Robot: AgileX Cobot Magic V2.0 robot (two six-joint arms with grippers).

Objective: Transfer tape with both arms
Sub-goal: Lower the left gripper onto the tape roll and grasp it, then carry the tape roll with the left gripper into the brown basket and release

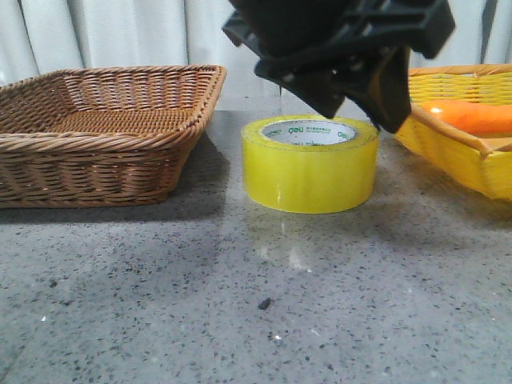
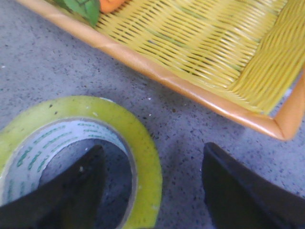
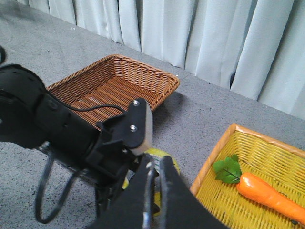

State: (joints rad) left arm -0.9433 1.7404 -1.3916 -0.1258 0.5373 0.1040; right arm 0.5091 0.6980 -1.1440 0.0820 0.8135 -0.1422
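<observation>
Tape [image 1: 310, 164] lies flat on tabletop [image 1: 240, 304], core up, between brown basket [image 1: 104, 128] and yellow basket [image 1: 472, 152]; carrot [image 1: 472, 117] in the latter.

Left tool [image 2: 152, 191]: released, one finger [image 2: 71, 191] inside core, other outside the roll wall, straddling it. Contact w/ wall cannot be confirmed.

Right tool [image 3: 155, 200]: fingers pressed together, nothing held, raised above scene.

Handling (est.): roll rigid, moderately light, outer film slick. Pinch through wall, core to outer face; a full-width grip looks too wide.
</observation>
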